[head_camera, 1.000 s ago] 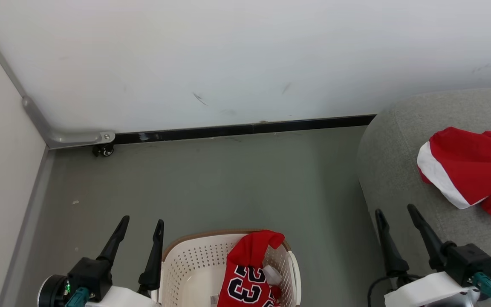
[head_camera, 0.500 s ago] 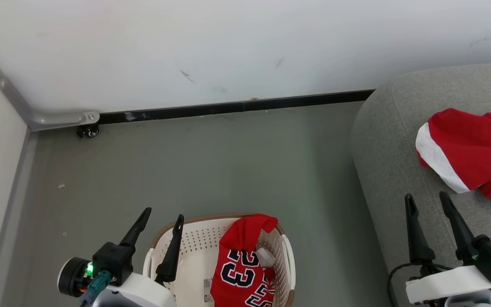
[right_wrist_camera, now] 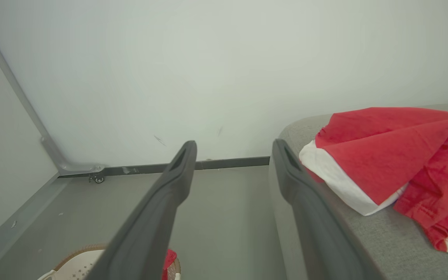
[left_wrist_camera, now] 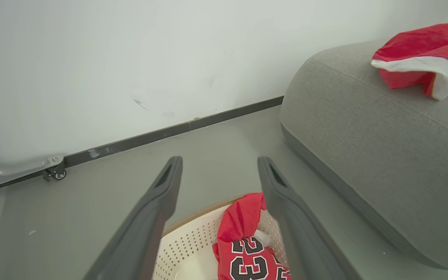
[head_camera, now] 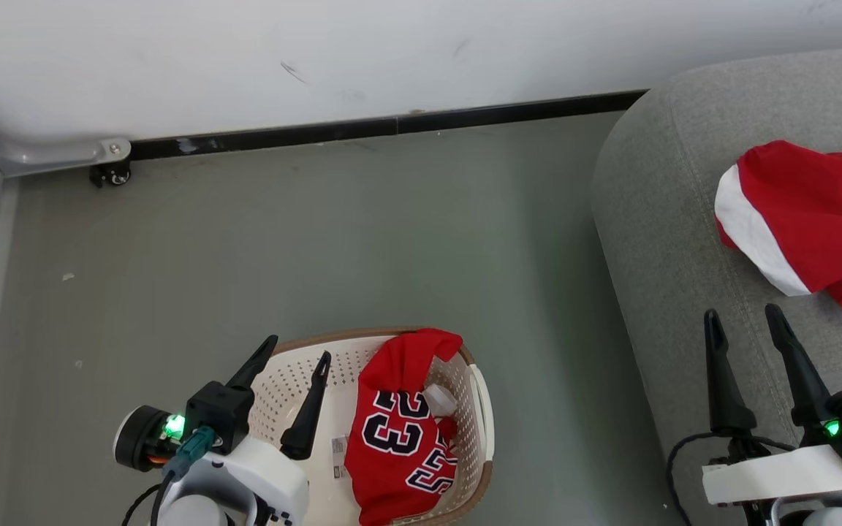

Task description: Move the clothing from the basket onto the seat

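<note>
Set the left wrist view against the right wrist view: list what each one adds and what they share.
Left wrist view adds: the number 23 on the jersey and the perforated inside of the basket. Right wrist view adds: a crumpled red fold with a white hem on the seat. Shared: the red garment with a white panel, the castor, the baseboard.

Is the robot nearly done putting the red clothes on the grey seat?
Partly. Done: red clothing lies on the seat. In hand: nothing; the left claw, open, hovers over the basket, and the right claw is open above the seat. Left: the jersey is still in the basket.
</note>
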Controlling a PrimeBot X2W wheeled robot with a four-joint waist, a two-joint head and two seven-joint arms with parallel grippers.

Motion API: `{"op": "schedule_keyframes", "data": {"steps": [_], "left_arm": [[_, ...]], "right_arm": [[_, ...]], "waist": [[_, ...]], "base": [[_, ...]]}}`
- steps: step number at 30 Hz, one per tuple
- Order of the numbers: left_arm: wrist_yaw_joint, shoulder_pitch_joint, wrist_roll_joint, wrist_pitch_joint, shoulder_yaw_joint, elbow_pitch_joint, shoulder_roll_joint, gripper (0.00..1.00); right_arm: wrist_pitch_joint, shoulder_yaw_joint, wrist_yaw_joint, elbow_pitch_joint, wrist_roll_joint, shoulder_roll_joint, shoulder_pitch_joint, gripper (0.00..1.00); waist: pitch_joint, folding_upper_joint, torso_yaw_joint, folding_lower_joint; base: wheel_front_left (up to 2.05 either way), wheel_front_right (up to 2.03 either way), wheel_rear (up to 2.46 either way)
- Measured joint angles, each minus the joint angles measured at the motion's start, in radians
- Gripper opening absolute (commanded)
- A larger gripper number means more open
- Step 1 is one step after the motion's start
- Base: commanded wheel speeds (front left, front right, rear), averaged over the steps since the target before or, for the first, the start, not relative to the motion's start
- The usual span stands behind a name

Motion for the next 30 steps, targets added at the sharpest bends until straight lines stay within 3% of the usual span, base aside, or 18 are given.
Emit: {"op": "schedule_keyframes", "data": {"steps": [30], "left_arm": [[-0.034,-0.221,0.063,0.008,-0.031,0.238,0.005,1.00]], "right_arm": [[-0.033,0.022,0.000,-0.092,0.051,0.000,-0.180,1.00]], "waist": [[0.281,0.0000,-0.098,0.0000]], "base": [[0.00,0.00,0.00]]}}
